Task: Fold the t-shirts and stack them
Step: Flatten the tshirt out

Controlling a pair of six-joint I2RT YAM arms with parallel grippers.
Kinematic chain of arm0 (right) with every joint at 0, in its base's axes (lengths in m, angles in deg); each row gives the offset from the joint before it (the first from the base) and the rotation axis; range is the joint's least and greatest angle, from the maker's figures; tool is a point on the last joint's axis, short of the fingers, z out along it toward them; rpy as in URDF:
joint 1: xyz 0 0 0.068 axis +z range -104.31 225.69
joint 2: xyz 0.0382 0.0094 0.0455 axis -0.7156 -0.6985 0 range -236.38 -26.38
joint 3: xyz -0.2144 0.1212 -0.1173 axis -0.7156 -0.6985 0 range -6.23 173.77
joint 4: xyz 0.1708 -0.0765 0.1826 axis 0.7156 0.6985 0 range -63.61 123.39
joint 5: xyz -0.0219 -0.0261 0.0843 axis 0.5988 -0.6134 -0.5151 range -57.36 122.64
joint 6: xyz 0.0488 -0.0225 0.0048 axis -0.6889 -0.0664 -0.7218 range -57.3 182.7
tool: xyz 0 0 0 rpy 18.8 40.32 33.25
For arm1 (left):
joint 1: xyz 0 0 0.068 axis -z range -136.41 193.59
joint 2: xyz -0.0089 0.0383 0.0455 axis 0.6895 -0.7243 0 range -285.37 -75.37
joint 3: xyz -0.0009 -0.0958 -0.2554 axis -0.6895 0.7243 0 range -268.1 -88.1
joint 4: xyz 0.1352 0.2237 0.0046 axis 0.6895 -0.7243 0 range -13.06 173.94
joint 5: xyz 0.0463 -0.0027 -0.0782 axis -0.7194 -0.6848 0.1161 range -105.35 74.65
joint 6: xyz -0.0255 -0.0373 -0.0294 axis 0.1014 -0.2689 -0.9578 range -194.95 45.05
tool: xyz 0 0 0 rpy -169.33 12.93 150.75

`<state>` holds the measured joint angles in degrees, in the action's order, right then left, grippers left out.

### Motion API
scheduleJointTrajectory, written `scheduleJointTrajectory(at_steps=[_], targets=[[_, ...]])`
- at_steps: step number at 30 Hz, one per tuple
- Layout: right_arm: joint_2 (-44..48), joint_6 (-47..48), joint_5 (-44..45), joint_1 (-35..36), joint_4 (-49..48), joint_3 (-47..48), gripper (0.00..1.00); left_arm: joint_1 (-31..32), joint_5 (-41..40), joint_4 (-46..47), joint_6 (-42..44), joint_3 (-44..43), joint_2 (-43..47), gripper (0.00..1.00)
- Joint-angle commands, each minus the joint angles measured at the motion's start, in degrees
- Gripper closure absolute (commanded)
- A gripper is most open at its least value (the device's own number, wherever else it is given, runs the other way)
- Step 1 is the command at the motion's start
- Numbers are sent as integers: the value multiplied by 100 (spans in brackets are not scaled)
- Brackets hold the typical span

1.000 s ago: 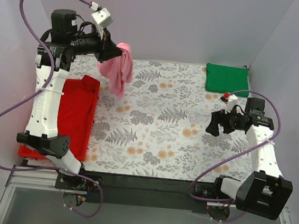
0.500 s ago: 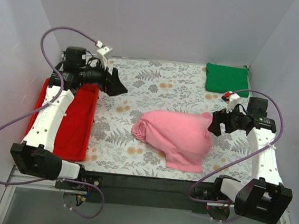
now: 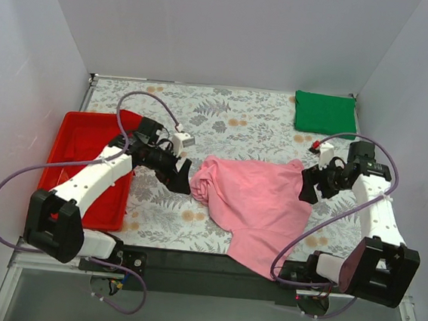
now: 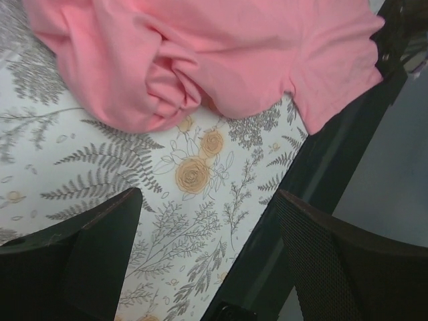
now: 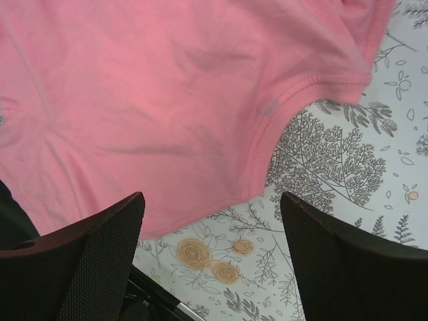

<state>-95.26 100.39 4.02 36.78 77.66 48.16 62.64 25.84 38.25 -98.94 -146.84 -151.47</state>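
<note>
The light pink t-shirt (image 3: pixel 252 202) lies crumpled and partly spread on the floral table, its lower part hanging over the front edge. My left gripper (image 3: pixel 180 176) sits low at the shirt's bunched left side, open and empty. In the left wrist view the gripper (image 4: pixel 207 241) is over bare tablecloth, with the pink t-shirt (image 4: pixel 200 60) just beyond its fingertips. My right gripper (image 3: pixel 310 186) is at the shirt's right edge, open. In the right wrist view the gripper (image 5: pixel 214 234) hovers over the hem of the pink t-shirt (image 5: pixel 167 114). The dark green t-shirt (image 3: pixel 325 113) lies folded at the back right corner.
A red tray (image 3: pixel 79 140) rests at the left of the table, under my left arm. The black front rail (image 3: pixel 189 260) runs along the near edge. Grey walls close in the back and both sides.
My left gripper let go of the pink t-shirt, which dropped from the back left onto the middle of the table and spread out. The left arm swung down to its left side.
</note>
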Motion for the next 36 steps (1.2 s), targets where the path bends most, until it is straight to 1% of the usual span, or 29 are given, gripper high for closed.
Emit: scheduleJointTrajectory(at_steps=[1,3,5,7,8,14,19,20,22,26,28,29,30,32,33,34,36], targets=[[-151,204,128,99,270,19,13,440,-523,543,-185,406,-150,20],[-344,125,435,336,104,-68,13,608,-917,859,-342,538,-291,19],[-624,28,899,643,-185,-200,15,722,-990,1009,-387,539,-511,18],[-793,-139,1095,750,-406,-166,16,767,-1183,1080,-449,495,-643,18],[-924,-183,1174,759,-607,-113,16,767,-1201,1123,-449,469,-748,18],[-1653,-517,1517,768,-925,536,16,767,-938,1071,-423,170,-1258,18],[-2181,-719,1465,768,-1215,1020,15,767,-964,1282,-413,196,-1663,19],[-2347,-806,1360,768,-1242,1117,14,776,-955,1378,-457,188,-1698,21],[-2559,-877,1289,759,-1268,1468,12,767,-955,1440,-493,144,-1812,22],[-3226,-904,1263,759,-1251,1969,11,758,-1095,1519,-493,-23,-1962,33],[-3403,-887,1210,759,-1242,2145,12,750,-1192,1537,-484,-146,-1988,45],[-3543,-886,1132,768,-1233,2189,14,741,-1236,1520,-467,-199,-2014,52],[-3605,-878,1087,759,-1233,2225,16,732,-1367,1511,-449,-260,-2023,69],[-3746,-834,903,759,-1120,2330,25,636,-1464,1432,-423,-471,-2111,85],[-3781,-790,824,759,-1075,2348,27,574,-1473,1362,-370,-559,-2146,90],[-3817,-685,754,759,-1031,2348,31,452,-1465,1248,-326,-751,-2164,98],[-3904,-553,551,759,-874,2357,46,346,-1430,1151,-256,-919,-2173,100]])
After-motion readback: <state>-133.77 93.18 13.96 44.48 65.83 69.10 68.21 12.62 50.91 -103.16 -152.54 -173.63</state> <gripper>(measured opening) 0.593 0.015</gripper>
